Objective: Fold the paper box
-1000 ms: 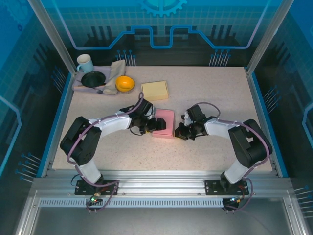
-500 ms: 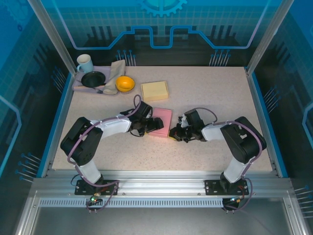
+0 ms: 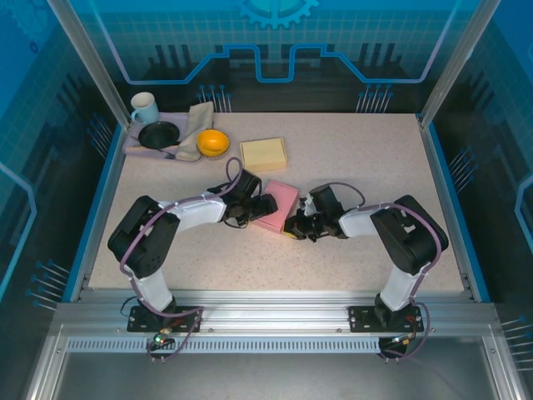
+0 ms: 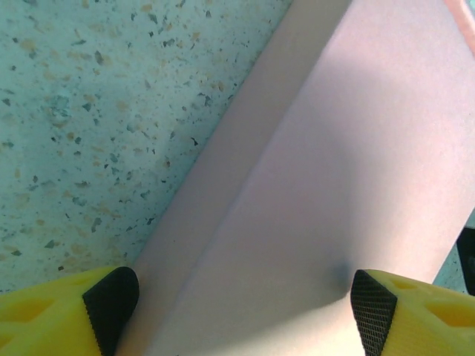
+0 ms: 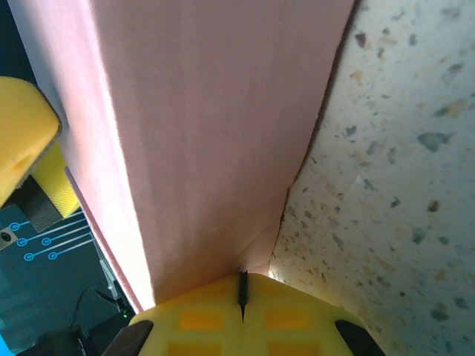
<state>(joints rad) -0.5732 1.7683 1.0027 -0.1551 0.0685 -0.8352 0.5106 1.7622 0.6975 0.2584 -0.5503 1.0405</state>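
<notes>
The pink paper box (image 3: 281,202) lies closed and flat at mid-table, turned at an angle. My left gripper (image 3: 264,205) is at its left end, open. In the left wrist view the box (image 4: 319,170) spans the gap between the pads (image 4: 111,297) of that gripper (image 4: 241,300), one at the box's side edge, the other over its top. My right gripper (image 3: 292,225) is shut at the box's near right corner. Its closed tips (image 5: 243,285) press into the box's wall (image 5: 208,111), where the paper wrinkles slightly.
A flat yellow box (image 3: 263,153) lies just behind the pink one. At the back left, a tray (image 3: 131,148) holds a cup (image 3: 144,107), a black bowl (image 3: 158,134), a cloth (image 3: 196,125) and an orange bowl (image 3: 213,142). A yellow finger (image 5: 26,126) of the left gripper shows beyond the box.
The right gripper has pushed leftward against the box. The box has turned from square-on to angled and slid slightly toward the back. The left gripper stays at its left end.
</notes>
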